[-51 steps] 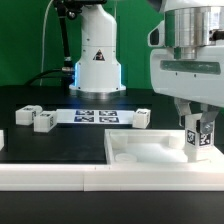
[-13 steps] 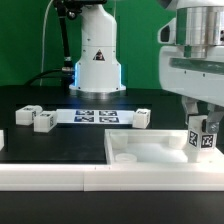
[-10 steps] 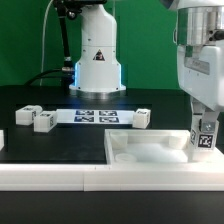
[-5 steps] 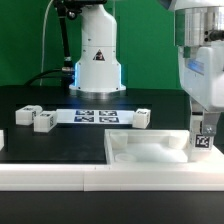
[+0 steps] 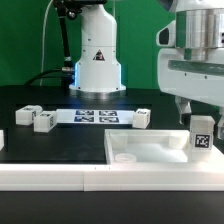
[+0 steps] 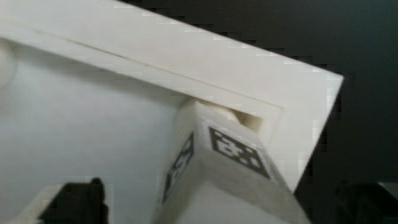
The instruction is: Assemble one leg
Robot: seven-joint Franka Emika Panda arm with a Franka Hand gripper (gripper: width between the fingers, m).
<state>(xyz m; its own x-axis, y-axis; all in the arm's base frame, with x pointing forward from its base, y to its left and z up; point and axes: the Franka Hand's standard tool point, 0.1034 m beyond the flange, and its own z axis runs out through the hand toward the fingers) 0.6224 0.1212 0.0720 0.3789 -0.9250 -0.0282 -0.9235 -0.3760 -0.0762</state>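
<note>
The leg (image 5: 201, 134), a small white block with a black-and-white tag, stands upright in the corner of the large white tabletop (image 5: 150, 141) at the exterior view's right. My gripper (image 5: 199, 117) hangs right over the leg, fingers on either side of its top. In the wrist view the leg (image 6: 222, 165) sits in the tabletop's rimmed corner (image 6: 107, 120). The two dark fingers (image 6: 75, 200) stand well apart from its sides. The gripper (image 6: 226, 202) is open.
Three more white legs lie on the black table: two at the exterior view's left (image 5: 24, 113) (image 5: 43, 121), one near the middle (image 5: 143, 118). The marker board (image 5: 95, 116) lies behind them. The arm's base (image 5: 97, 60) stands at the back.
The gripper has turned about its vertical axis from the narrow side-on pose back to the broad face-on pose. The leg stays in the tabletop corner.
</note>
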